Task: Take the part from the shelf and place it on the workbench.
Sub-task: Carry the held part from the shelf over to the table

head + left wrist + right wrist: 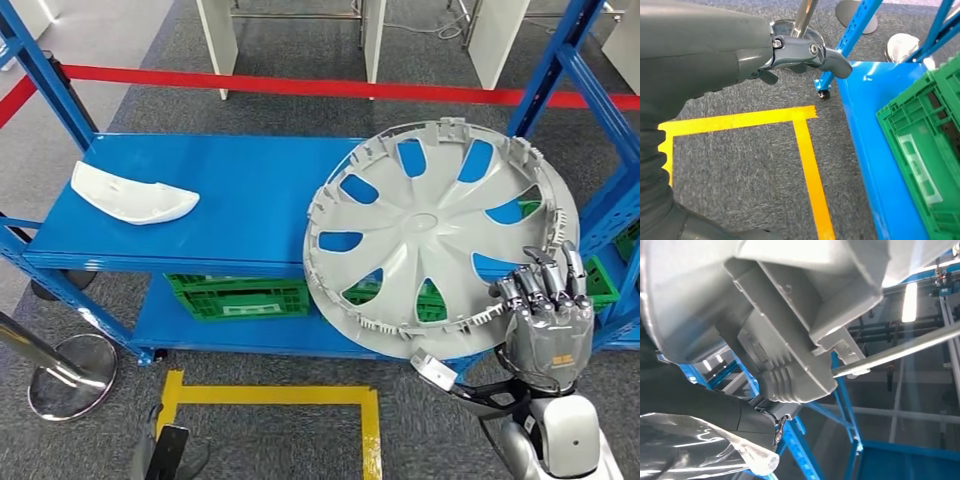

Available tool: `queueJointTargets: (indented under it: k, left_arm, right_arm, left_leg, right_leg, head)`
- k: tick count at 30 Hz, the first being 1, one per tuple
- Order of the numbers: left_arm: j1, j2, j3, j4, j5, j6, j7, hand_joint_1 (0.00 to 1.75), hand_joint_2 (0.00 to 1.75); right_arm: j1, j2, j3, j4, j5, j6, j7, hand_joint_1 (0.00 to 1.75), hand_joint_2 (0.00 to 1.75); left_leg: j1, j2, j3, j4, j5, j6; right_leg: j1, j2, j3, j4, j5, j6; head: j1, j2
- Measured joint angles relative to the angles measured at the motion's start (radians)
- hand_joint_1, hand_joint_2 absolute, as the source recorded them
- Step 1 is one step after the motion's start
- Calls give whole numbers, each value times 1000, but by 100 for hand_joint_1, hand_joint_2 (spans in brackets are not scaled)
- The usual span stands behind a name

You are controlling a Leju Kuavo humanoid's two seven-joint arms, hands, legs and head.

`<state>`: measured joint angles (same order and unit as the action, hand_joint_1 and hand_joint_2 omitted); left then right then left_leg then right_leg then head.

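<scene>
Head view has the right hand (545,315) gripping the big grey wheel cover (434,235) by its near right rim, fingers curled over the edge, thumb underneath I think. The cover is tilted up, held in the air clear of the blue shelf (241,200). That's a one-sided grip on a wide floppy disc, so it could easily swing or slip out, or clip the shelf post (562,60) on the right. Left hand (806,52) hangs low over the floor, fingers loosely bent, holding nothing.
</scene>
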<state>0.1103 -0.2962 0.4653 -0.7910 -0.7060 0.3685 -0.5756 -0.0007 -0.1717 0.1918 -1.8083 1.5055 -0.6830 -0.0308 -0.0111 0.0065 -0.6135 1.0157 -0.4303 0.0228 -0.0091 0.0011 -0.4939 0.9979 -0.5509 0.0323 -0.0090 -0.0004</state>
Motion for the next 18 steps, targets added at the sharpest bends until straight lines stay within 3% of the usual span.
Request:
queueJointTargets:
  k: [2, 3, 5, 7, 8, 9, 10, 12, 14, 15, 18]
  left_arm:
    - [0, 1, 0, 0, 0, 1, 0, 0, 175]
    - [0, 2, 0, 0, 0, 2, 0, 0, 175]
    - [0, 3, 0, 1, 0, 3, 0, 0, 175]
    - [0, 2, 0, 1, 0, 3, 0, 0, 175]
    - [0, 2, 0, 2, 0, 3, 0, 0, 175]
    - [0, 2, 0, 2, 0, 4, 1, 0, 175]
    - [0, 2, 0, 2, 1, 4, 1, 0, 175]
    - [-2, 3, 0, 2, 4, 7, 1, 0, 175]
    - [-6, 3, -1, 2, 9, 9, 1, 0, 175]
    - [-10, 4, -1, 2, 10, 11, 0, 0, 175]
    - [-20, 3, -1, 3, 20, 15, -4, 0, 175]
  right_arm:
    - [3, 0, 0, 0, 0, 0, 2, 175, 175]
    - [4, 0, 0, 0, 0, 0, 2, 175, 175]
    - [4, 0, 0, 0, 0, 0, 2, 175, 175]
    - [5, 0, 0, 0, 0, 0, 2, 175, 175]
    - [5, 0, 0, 0, 0, 0, 2, 175, 175]
    - [5, 0, 0, 0, -1, 0, 2, 175, 175]
    - [6, 0, 0, 0, -3, 0, 1, 175, 175]
    - [4, 0, 0, 0, -10, 0, -1, 175, 175]
    - [2, -1, 0, 0, -18, 0, -5, 175, 175]
    - [1, -1, 0, 0, -20, 0, -7, 175, 175]
    - [0, -4, -1, 0, -25, 0, -14, 175, 175]
  left_leg:
    - [0, -1, -4, 2, 8, -10]
    - [0, -2, -9, 9, -2, -16]
    - [3, -5, -31, 72, -62, -27]
    - [8, -5, -67, 201, -147, -37]
    - [10, -5, -78, 257, -174, -39]
    - [11, -5, -74, 282, -179, -40]
    - [11, -5, -54, 267, -166, -39]
    - [11, -6, 30, 140, -114, -30]
    - [7, -8, 103, 15, -91, -18]
    - [5, -9, 116, -12, -91, -14]
    - [4, -7, 111, -32, -76, 0]
  right_leg:
    - [-1, -1, -7, -3, 8, -11]
    - [-3, -2, -11, -4, 14, -20]
    - [-7, -4, -24, -7, 29, -37]
    - [-5, -5, -40, -5, 42, -43]
    - [-5, -5, -49, -4, 48, -43]
    - [-4, -5, -58, -2, 53, -43]
    - [-4, -4, -66, 1, 57, -42]
    - [-2, -3, -79, 7, 64, -40]
    - [0, -2, -87, 9, 73, -32]
    - [0, -2, -91, 9, 79, -26]
    - [-2, -3, -104, 9, 85, -7]
  head:
    - [1, 0]
    - [0, 0]
    - [-2, 0]
    - [-5, 0]
    - [-5, 0]
    - [-5, 0]
    - [-5, 0]
    - [-6, 0]
    - [-5, 0]
    - [-5, 0]
    - [-4, 0]
